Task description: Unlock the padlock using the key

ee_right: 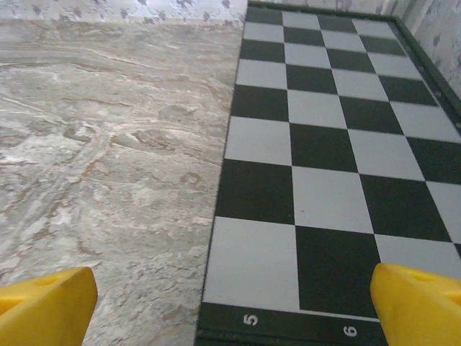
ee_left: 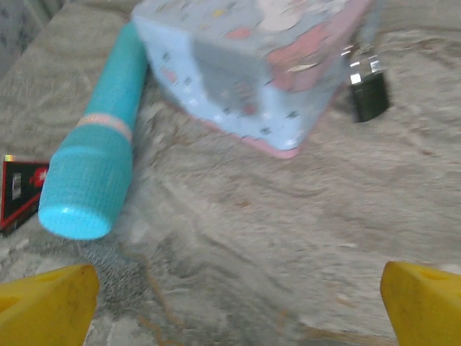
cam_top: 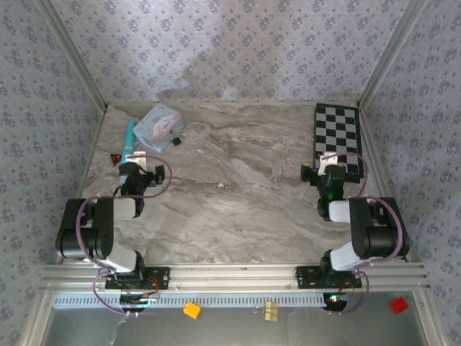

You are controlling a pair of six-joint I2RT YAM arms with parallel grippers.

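Left wrist view: we find the padlock (ee_left: 369, 90) just right of the light-blue tin (ee_left: 252, 65).
Clutter: teal torch (ee_left: 101, 158) left of the tin, red-black triangle (ee_left: 20, 189) left of it.
Left gripper (ee_left: 230, 303): jaws wide, empty.
Right gripper (ee_right: 230, 306): wide, empty, at the chessboard (ee_right: 331, 144).

Soft even light; left wrist view motion-blurred.
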